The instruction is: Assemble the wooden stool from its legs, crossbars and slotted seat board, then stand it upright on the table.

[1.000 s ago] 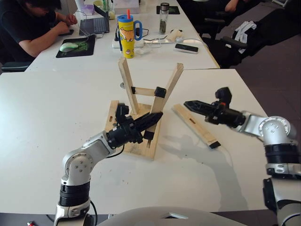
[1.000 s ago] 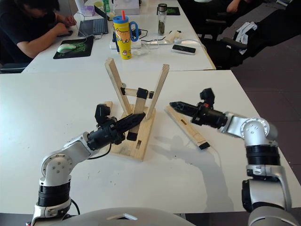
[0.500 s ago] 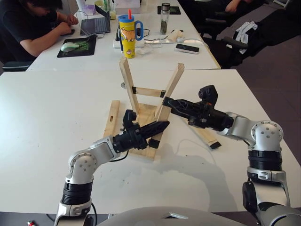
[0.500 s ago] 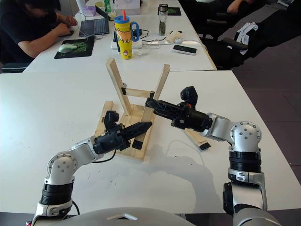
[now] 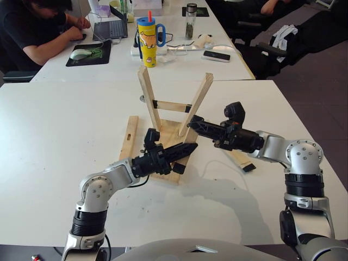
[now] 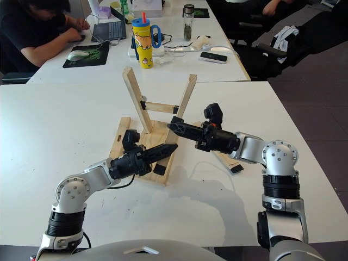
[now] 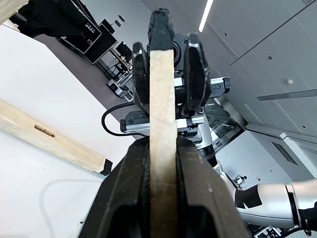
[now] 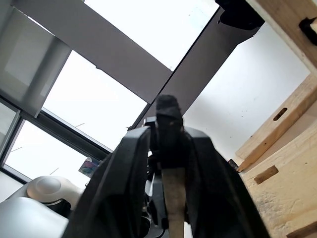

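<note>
The slotted seat board (image 5: 132, 134) lies flat on the white table. Two legs (image 5: 147, 98) (image 5: 200, 99) rise from it, joined by a crossbar (image 5: 171, 106). My left gripper (image 5: 188, 149) is shut on a short wooden bar (image 7: 162, 99) tilted over the board's near right part. My right gripper (image 5: 195, 124) is closing on that bar's black-capped top end (image 8: 169, 115), coming in from the right. A loose leg (image 5: 236, 157) with a black tip lies on the table under my right forearm.
Behind the work table stands a second table with a yellow cup (image 5: 147, 41), a bottle (image 5: 190, 14), a phone (image 5: 215, 55) and a laptop, where a person sits. White table surface (image 5: 54, 141) stretches left of the board.
My right gripper swung left from above the loose leg to the stool and is closing on the bar's top end. My left gripper shifted slightly nearer with the bar.
</note>
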`<action>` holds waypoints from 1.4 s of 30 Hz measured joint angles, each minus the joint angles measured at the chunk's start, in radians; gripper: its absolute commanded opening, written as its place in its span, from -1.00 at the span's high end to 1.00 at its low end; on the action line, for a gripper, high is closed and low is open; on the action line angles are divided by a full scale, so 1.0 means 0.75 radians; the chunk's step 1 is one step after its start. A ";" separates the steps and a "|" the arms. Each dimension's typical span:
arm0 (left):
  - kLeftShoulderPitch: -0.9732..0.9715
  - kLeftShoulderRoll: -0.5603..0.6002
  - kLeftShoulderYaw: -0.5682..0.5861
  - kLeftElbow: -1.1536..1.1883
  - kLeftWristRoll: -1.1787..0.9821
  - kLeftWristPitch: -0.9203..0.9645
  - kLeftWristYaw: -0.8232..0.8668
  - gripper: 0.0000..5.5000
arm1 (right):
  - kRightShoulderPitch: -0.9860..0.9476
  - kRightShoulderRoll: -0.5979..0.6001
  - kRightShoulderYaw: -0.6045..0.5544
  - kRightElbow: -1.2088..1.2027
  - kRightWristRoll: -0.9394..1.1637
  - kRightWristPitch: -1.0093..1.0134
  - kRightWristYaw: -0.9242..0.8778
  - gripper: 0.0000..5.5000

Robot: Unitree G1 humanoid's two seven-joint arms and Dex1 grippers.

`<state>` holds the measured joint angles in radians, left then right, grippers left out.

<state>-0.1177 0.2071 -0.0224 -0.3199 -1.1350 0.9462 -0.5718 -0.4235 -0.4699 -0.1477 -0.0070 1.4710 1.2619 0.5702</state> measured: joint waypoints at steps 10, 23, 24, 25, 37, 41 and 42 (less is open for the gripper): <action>0.000 -0.012 -0.043 0.041 0.155 -0.150 -0.035 0.47 | 0.030 -0.002 0.006 -0.022 -0.137 -0.066 0.044 0.84; 0.087 0.006 0.290 0.074 0.050 -0.220 0.127 0.01 | 0.164 -0.269 -0.160 0.096 -0.587 -0.363 0.175 0.84; 0.112 0.002 0.288 0.066 0.059 -0.230 0.131 0.01 | 0.153 -0.285 -0.178 0.104 -0.621 -0.412 0.179 0.84; 0.128 -0.004 0.272 0.054 0.082 -0.241 0.136 0.01 | 0.142 -0.286 -0.190 0.107 -0.670 -0.478 0.182 0.84; 0.138 -0.061 0.157 0.036 0.212 -0.316 0.154 0.01 | 0.121 -0.096 -0.106 0.271 -1.113 -1.070 0.189 0.84; 0.139 -0.061 0.157 0.035 0.221 -0.317 0.155 0.01 | 0.119 -0.096 -0.101 0.323 -1.158 -1.091 0.232 0.84; 0.141 -0.061 0.157 0.035 0.222 -0.320 0.155 0.01 | 0.119 -0.096 -0.096 0.340 -1.167 -1.091 0.243 0.84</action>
<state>-0.0123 0.1613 0.0953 -0.2934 -0.9689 0.7065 -0.4557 -0.3341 -0.5415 -0.2195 0.2484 0.5959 0.4436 0.7526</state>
